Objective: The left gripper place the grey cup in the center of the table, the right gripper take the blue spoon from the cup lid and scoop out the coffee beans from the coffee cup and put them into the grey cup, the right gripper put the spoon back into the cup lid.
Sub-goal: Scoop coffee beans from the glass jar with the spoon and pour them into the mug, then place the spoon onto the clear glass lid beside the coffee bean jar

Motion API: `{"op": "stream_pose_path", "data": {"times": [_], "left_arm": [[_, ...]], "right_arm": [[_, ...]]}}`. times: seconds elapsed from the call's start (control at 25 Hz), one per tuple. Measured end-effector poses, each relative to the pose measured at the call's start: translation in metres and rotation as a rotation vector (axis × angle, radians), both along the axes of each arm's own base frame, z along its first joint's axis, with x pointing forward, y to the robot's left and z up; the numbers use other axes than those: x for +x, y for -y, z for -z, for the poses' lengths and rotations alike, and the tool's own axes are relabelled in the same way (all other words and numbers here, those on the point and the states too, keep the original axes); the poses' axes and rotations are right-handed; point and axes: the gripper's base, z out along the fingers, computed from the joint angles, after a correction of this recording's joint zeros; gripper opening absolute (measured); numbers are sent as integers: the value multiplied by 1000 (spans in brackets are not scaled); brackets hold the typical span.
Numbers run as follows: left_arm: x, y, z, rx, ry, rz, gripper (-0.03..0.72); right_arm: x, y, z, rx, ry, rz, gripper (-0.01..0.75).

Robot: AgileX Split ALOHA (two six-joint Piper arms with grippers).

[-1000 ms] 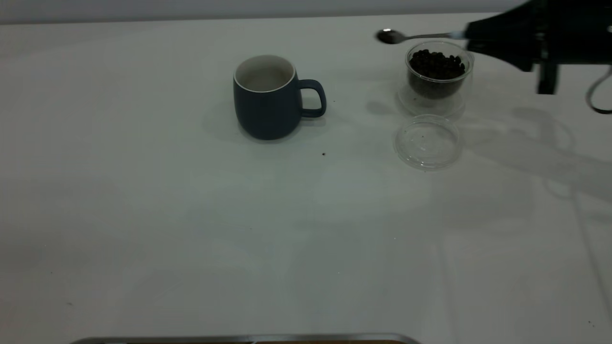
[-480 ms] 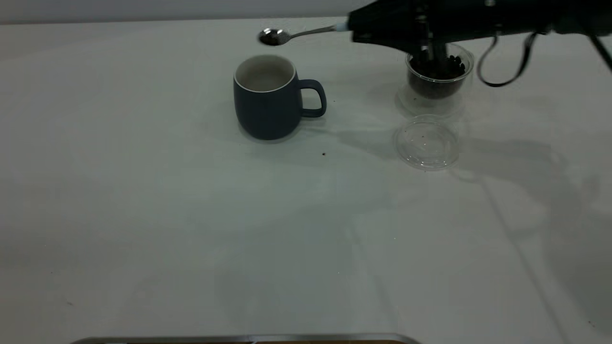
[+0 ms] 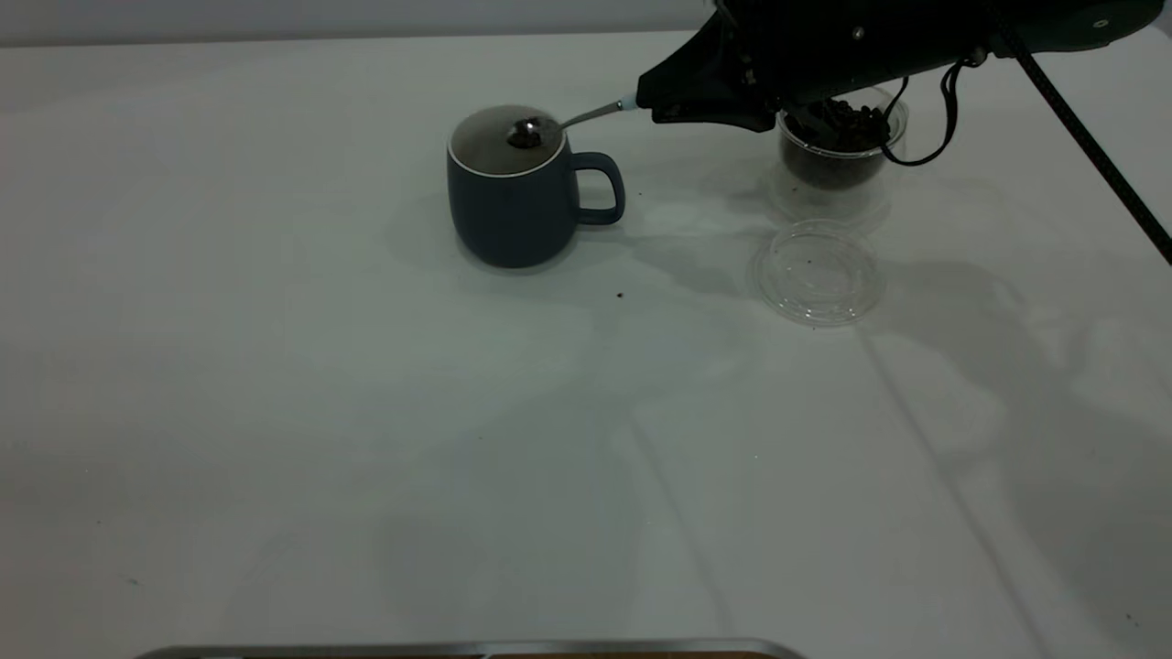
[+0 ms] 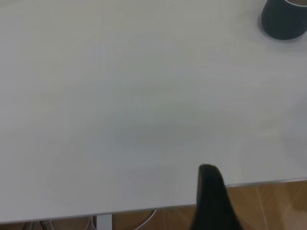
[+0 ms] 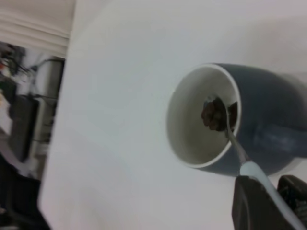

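Observation:
The grey cup point(image 3: 508, 197) stands upright near the middle of the table point(image 3: 366, 412). My right gripper point(image 3: 655, 101) is shut on the blue spoon point(image 3: 586, 114) by its pale handle point(image 5: 256, 177). The spoon's bowl point(image 3: 525, 134) carries coffee beans point(image 5: 213, 114) and hangs over the cup's opening. The coffee cup point(image 3: 838, 151) with beans stands to the right, partly behind my right arm. The empty cup lid point(image 3: 818, 273) lies in front of it. Only one black finger point(image 4: 211, 191) of my left gripper shows, at the table's edge, far from the grey cup point(image 4: 284, 19).
A single dark bean or crumb point(image 3: 620, 296) lies on the table in front of the grey cup. A metal edge point(image 3: 458, 648) runs along the near side. The arm's cable point(image 3: 1080, 137) crosses the right side.
My right gripper has carried the spoon leftward from above the coffee cup and lowered its bowl to the grey cup's opening.

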Motion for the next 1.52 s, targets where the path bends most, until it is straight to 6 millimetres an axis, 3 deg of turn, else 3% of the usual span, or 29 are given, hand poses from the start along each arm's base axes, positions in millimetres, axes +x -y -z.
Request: {"op": "stream_pose_path", "data": {"times": [0.28, 0.52, 0.72, 0.92, 1.24, 1.52], "left_arm": [[0, 0, 0, 0, 0, 0, 545], [0, 0, 0, 0, 0, 0, 545], [0, 0, 0, 0, 0, 0, 545], [0, 0, 0, 0, 0, 0, 545], [0, 0, 0, 0, 0, 0, 545], [0, 0, 0, 0, 0, 0, 545]], "right_arm": [[-2, -3, -4, -134, 457, -313, 101], [-2, -4, -5, -169, 569, -385, 101], [0, 8, -23, -47, 412, -256, 101], [-12, 56, -54, 149, 227, -78, 101], [-70, 127, -24, 181, -106, 209, 101], [-98, 156, 0, 97, -237, 346, 101]]}}
